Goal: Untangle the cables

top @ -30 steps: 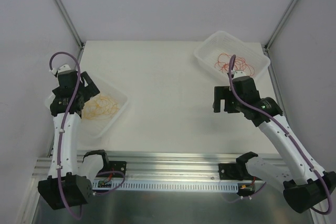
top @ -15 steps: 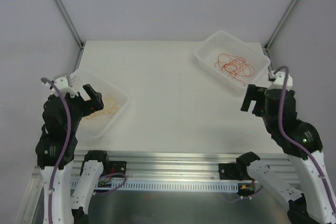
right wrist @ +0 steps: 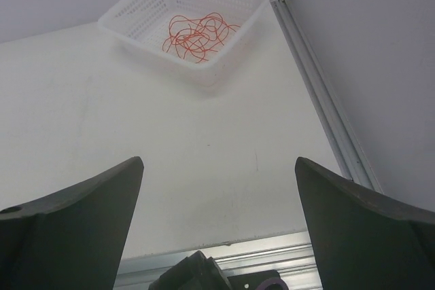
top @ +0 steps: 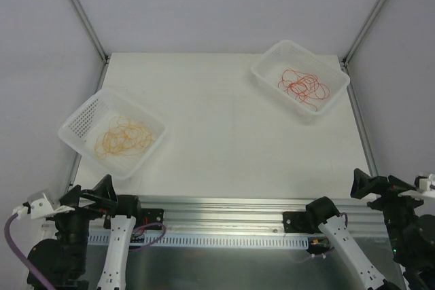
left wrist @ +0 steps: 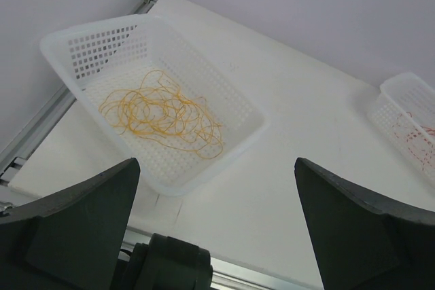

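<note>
I'm looking into a lab test cell: a white table (top: 224, 134) boxed in by plain pale walls (top: 224, 5) on metal frame posts (top: 80, 11). A slotted aluminium rail (top: 224, 208) runs along its near edge.

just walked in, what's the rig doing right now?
Nothing is being handled. The left claw and right claw are up high at the near edge of the table, both open and empty. The yellow-orange cables lie in the left basket and the red-orange cables in the far right basket, each a loose pile of loops.
</note>
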Tool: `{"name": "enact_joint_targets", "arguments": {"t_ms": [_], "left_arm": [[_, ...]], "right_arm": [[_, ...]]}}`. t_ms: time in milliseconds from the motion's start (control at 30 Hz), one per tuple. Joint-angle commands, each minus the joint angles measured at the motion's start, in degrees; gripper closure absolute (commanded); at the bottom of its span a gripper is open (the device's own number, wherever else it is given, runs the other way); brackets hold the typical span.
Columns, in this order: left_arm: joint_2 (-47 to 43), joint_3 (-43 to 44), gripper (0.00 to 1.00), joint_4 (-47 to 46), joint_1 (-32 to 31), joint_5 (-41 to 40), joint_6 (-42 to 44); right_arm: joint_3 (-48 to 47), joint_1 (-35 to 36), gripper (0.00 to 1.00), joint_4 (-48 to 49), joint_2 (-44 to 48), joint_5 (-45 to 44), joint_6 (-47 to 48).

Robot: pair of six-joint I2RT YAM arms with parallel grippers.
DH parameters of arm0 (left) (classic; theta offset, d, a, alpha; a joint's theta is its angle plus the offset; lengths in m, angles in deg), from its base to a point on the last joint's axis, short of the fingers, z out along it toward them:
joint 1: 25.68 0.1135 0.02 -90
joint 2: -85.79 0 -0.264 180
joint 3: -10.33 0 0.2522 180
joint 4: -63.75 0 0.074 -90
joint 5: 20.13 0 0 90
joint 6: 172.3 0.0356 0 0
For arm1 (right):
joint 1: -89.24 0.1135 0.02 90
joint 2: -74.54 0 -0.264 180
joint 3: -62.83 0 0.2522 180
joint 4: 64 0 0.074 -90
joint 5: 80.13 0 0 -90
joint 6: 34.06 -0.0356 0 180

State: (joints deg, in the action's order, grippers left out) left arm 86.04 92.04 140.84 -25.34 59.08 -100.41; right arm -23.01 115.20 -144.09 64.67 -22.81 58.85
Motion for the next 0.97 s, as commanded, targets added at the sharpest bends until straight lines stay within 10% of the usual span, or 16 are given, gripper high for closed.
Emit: {"name": "enact_joint_targets", "arguments": {"t_ms": [0, 933], "left_arm": [[-1.21, 6.23, 0.01, 8.02, -0.16, -1.00, -0.79], [-7.81, 4.66, 0.01, 20.25, -0.16, 2.70, -8.96]], "right_arm": [[0.18, 0.23, 0.00, -4.51, 5.02, 0.17, 1.57], [-0.61, 3.40, 0.00, -11.90, 13.47, 1.57, -1.86]]}}
